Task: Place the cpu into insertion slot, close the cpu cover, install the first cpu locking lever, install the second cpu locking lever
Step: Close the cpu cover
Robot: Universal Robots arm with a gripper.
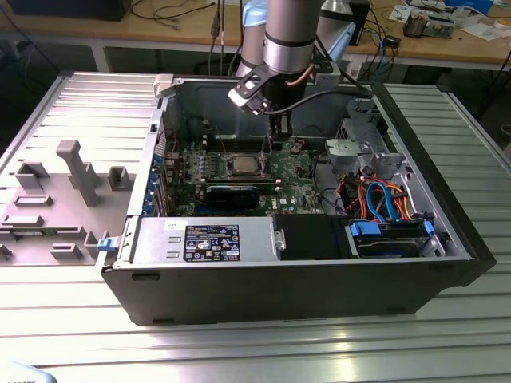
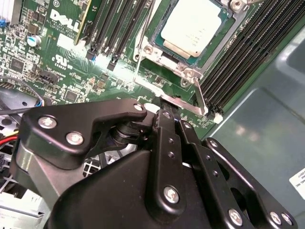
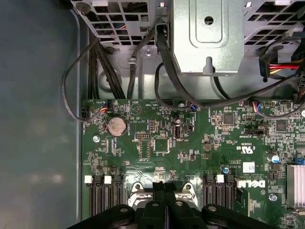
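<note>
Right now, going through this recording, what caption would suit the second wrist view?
Shut gripper hovers by the raised silver cpu cover, just off the cpu seated in the insertion slot.

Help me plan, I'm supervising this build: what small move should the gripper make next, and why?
Probably a short push on the raised cpu cover, to swing it over the cpu. The cpu already lies in the slot with the cpu cover still open, and the shut gripper has its tips right at that cover's free edge, so pushing there seems the natural step.
</note>
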